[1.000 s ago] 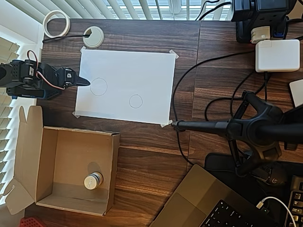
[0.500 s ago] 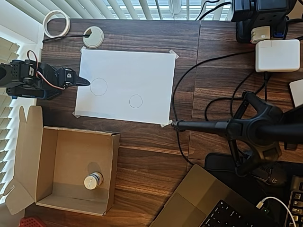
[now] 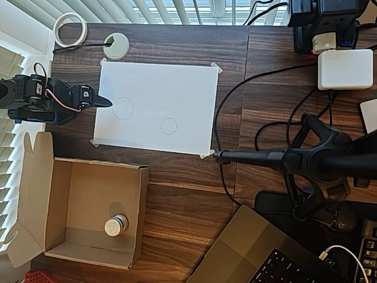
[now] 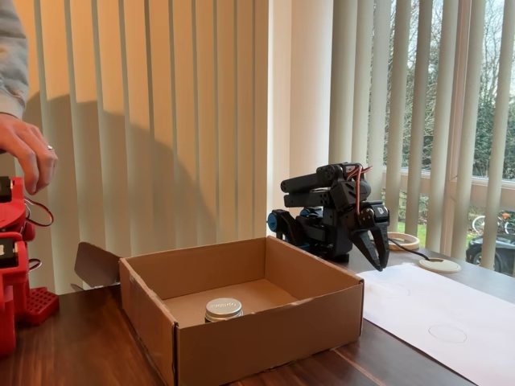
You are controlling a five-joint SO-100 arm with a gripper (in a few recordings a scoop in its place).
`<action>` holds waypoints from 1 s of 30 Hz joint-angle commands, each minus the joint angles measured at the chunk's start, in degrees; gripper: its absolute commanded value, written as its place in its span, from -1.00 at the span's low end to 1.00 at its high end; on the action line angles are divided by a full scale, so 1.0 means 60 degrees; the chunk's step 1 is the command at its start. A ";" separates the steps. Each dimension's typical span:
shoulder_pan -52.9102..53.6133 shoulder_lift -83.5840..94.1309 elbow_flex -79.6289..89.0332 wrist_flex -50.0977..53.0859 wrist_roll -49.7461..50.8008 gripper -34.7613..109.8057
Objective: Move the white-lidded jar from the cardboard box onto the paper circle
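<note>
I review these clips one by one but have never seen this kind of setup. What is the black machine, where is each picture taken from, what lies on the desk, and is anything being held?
The black machine is a small robot arm ending in a two-finger gripper, folded at the desk's edge. Its fingers look closed and hold nothing.

The overhead view looks straight down on the desk; the fixed view is a side camera at desk height, where the gripper hangs pointing down behind the cardboard box.

On the desk: a taped white sheet with two pencilled circles, the smaller being the paper circle; the open cardboard box, with the white-lidded jar standing on its floor; also cables, a charger and a laptop. A person's hand shows at the side view's edge.
</note>
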 commanded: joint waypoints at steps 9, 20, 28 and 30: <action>-0.0088 0.0615 -0.0571 0.0205 -0.0117 -0.52; -0.0161 0.0615 -0.0439 -0.0249 -0.0308 -0.52; -0.0146 0.0615 -0.0439 -0.0264 -0.0264 -0.28; -0.0117 0.0615 -0.0439 -0.0264 -0.0176 -0.07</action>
